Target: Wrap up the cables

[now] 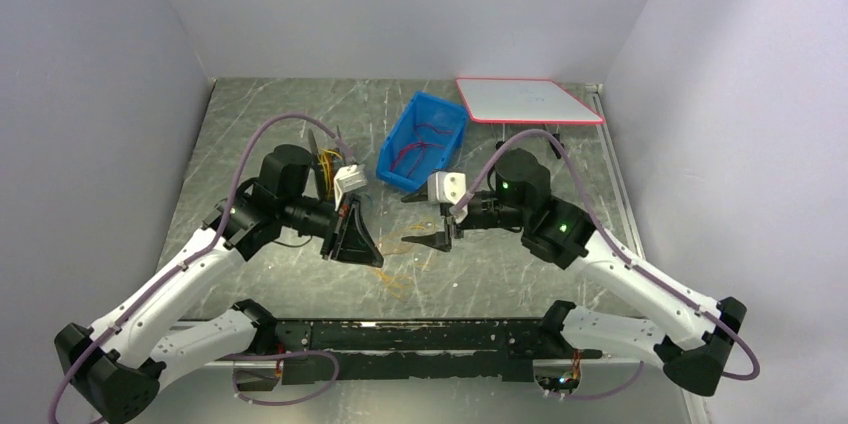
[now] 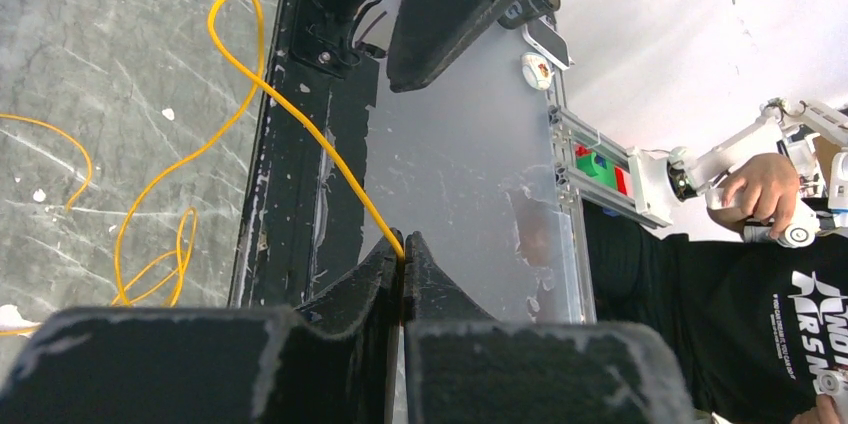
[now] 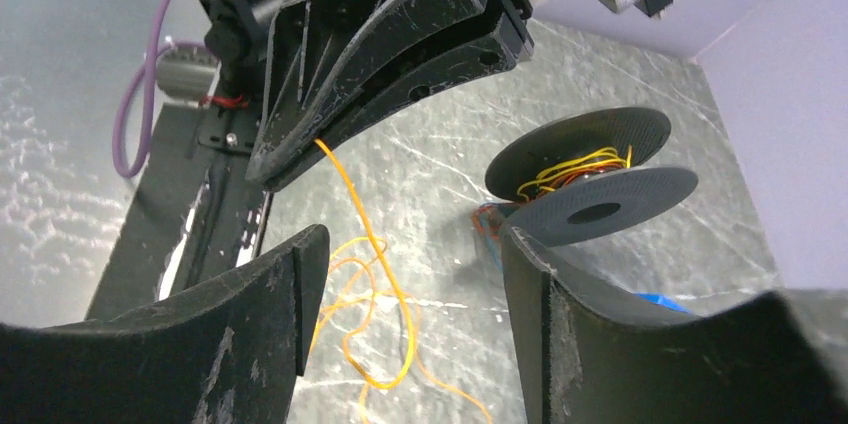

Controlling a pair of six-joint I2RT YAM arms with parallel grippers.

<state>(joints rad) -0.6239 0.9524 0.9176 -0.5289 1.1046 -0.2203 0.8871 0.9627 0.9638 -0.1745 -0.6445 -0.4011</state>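
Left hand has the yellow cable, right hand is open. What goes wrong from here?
1. The left hand pinches the yellow cable only at its fingertips; a tug may slip it out.
2. Loose loops on the table could knot or snag when pulled.
3. The right hand is open near the cable; closing off-centre may miss it.
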